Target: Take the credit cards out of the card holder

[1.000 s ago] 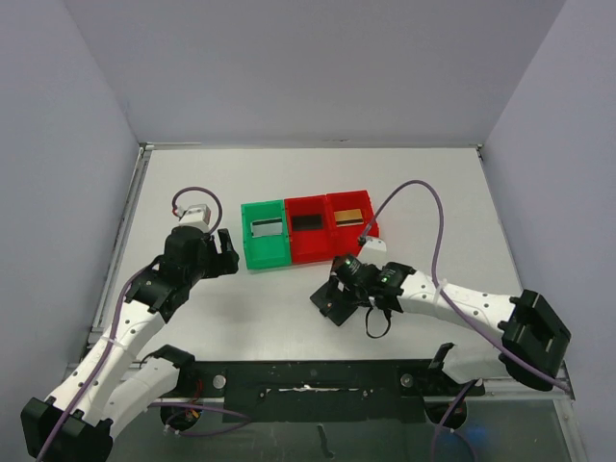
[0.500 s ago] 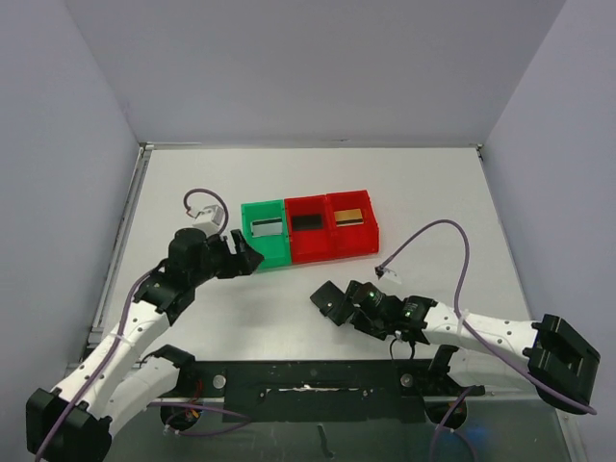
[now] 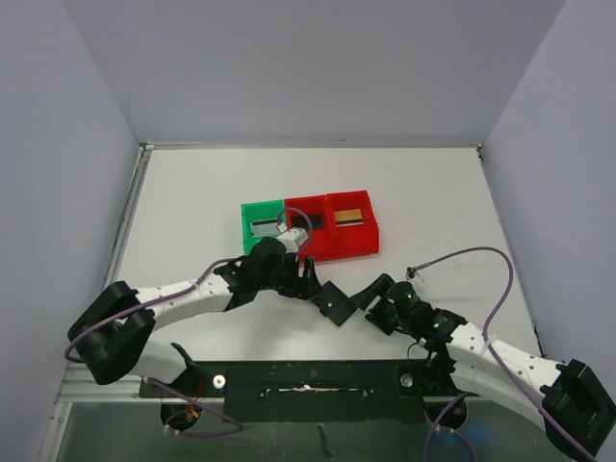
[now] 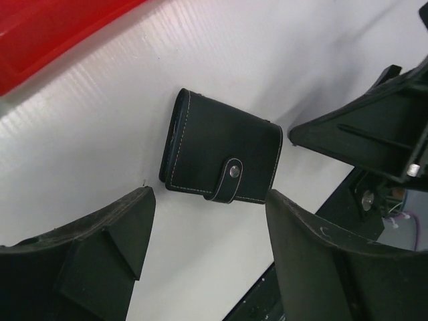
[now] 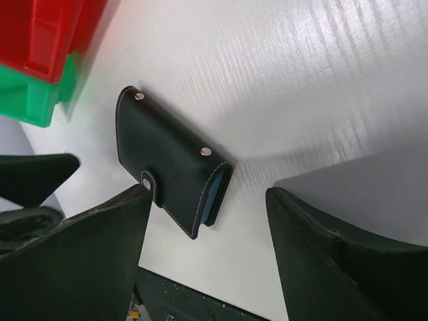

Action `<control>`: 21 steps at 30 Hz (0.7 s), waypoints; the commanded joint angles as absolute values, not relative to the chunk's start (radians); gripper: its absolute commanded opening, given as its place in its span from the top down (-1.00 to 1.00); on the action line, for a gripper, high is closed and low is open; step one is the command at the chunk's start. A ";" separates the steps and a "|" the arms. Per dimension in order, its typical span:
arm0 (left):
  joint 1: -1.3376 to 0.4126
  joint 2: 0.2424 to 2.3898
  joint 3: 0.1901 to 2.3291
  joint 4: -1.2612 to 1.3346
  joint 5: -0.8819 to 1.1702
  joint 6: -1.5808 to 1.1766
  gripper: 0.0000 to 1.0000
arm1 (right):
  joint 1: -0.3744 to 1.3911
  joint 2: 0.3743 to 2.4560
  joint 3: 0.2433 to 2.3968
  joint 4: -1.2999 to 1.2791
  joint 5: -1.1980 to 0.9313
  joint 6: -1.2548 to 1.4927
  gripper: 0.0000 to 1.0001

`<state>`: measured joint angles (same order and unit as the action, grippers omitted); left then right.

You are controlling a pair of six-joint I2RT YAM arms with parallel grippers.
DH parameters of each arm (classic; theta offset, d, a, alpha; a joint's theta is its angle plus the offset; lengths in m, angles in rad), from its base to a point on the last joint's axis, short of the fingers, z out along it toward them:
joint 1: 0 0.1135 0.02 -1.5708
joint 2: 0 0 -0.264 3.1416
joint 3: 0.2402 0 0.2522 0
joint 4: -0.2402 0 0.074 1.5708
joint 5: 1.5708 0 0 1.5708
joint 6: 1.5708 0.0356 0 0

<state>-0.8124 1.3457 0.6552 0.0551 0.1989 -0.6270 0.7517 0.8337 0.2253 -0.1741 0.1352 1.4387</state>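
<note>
Black card holder (image 4: 224, 155) lies snapped shut on the table (image 3: 192, 212) between left gripper (image 4: 207, 197) and right gripper (image 5: 207, 192), both splayed and empty. Credit cards (image 3: 349, 216) seemingly sit in the bins (image 3: 332, 250). Pin one edge, then unsnap the strap tab (image 4: 231, 175).

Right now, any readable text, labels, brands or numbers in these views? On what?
None readable.
card holder: plain black with stitching and snaps, no brand or lettering.
red bins and green bin: no labels visible.
credit cards in the bins: too small in the top view to read.
</note>
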 commanded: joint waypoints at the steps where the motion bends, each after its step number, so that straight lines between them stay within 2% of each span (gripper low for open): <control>1: -0.855 1.460 0.744 0.206 0.173 -0.615 -0.27 | 0.738 0.762 0.190 -0.113 0.089 1.474 -0.42; 9: -0.874 1.584 0.749 0.275 0.179 -0.606 -0.16 | 0.724 0.789 0.174 -0.030 -0.001 1.452 -0.42; 12: -0.888 1.615 0.735 0.294 0.207 -0.611 -0.03 | 0.691 0.833 0.161 0.051 -0.047 1.429 -0.31; 17: -0.938 1.595 0.648 0.361 0.186 -0.678 0.28 | 0.539 0.898 0.193 0.075 -0.175 1.312 -0.11; 21: -1.024 1.567 0.565 0.420 0.124 -0.774 0.37 | 0.482 0.945 0.279 0.010 -0.247 1.182 -0.11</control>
<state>-0.9524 1.6112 0.6167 0.3065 0.1684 -0.6807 0.5205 0.9112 0.1749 0.0036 -0.1448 1.3331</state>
